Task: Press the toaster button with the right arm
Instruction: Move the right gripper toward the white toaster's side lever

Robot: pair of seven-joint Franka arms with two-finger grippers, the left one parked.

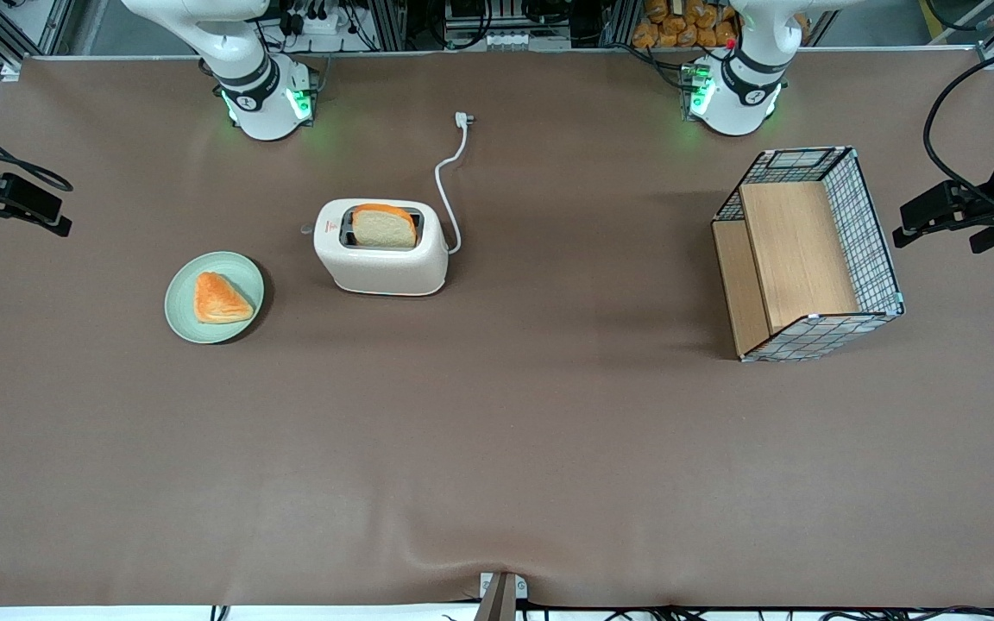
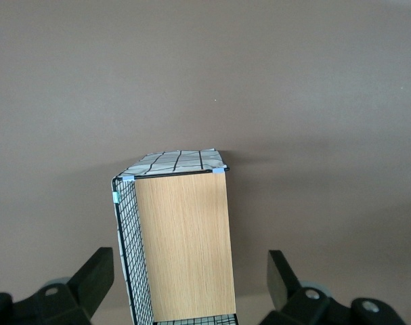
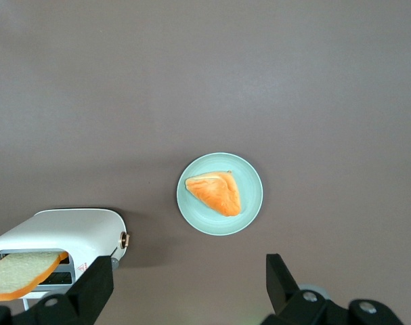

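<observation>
On the brown table [image 1: 497,448], the gripper [image 3: 189,288], partly cropped, hangs open well away from the toaster [image 3: 63,237].

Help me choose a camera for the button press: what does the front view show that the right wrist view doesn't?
Only the front view shows the wire basket and the toaster's cord. Only the right wrist view shows the toaster button clearly. Both show the toaster, its bread slice and the plated pastry.
</observation>
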